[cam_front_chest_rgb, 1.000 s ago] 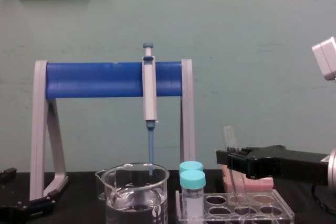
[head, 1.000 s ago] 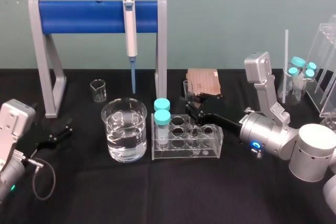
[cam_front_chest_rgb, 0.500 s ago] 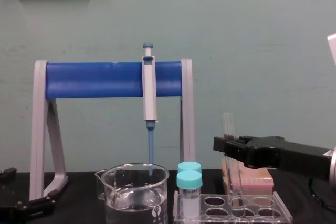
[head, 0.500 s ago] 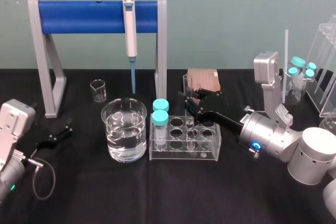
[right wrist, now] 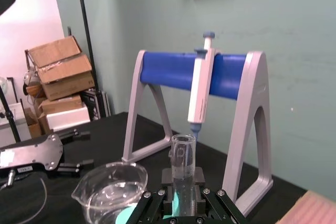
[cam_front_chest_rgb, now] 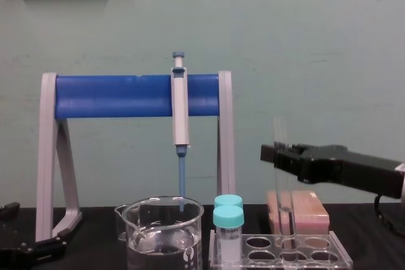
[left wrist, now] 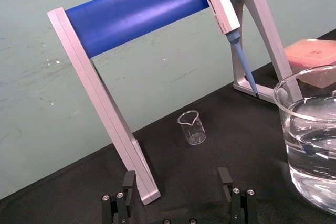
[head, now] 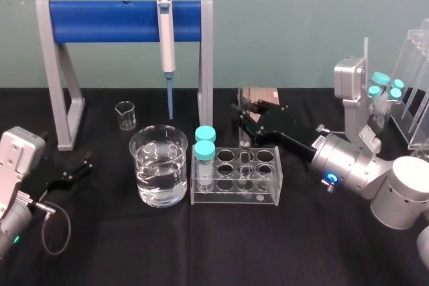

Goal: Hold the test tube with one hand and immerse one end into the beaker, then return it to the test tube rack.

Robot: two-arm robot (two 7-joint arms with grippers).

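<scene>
Standing upright, test tube (cam_front_chest_rgb: 279, 132) in right pincer (cam_front_chest_rgb: 270, 154).

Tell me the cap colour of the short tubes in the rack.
Teal caps, clearest in the head view.

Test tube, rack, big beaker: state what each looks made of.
Test tube: apparently clear glass, see-through with a glossy rim. Rack: clear plastic, likely acrylic, made of flat plates with bright edges. Beaker: seemingly clear glass, with water visible through its wall.
</scene>
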